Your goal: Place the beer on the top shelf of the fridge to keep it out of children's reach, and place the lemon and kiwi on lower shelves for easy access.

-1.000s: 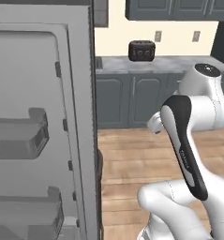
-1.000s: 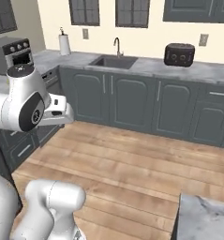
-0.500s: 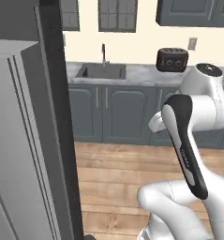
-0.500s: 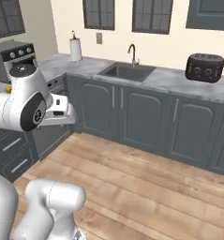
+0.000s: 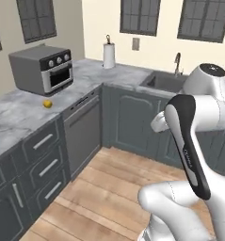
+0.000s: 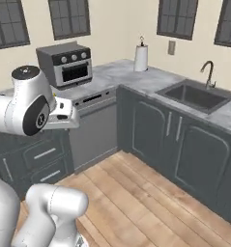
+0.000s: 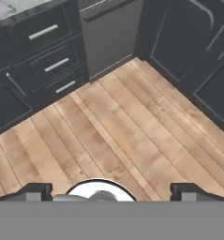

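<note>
Left base view: the lemon (image 5: pixel 47 103) is sitting on the grey marble counter (image 5: pixel 20 117), just in front of the toaster oven (image 5: pixel 42 68) and a bit to its right, not touching it; a paper towel roll (image 5: pixel 108 55) stands further along by the wall, with the sink (image 5: pixel 168 81) and faucet (image 5: pixel 178 61) past the corner; the white arm (image 5: pixel 189 136) takes up the right side. Right base view: same corner from the other side, toaster oven (image 6: pixel 66 64) on the counter, towel roll (image 6: pixel 140 56) behind, sink (image 6: pixel 196 96) to the right, dishwasher front (image 6: pixel 94 126) below the counter. Hand view: the gripper (image 7: pixel 111 191) is aimed down at the wooden floor (image 7: pixel 118 136), fingertips (image 7: pixel 33 191) spread wide apart with nothing between them; dark cabinet drawers (image 7: pixel 43 44) along the top.
</note>
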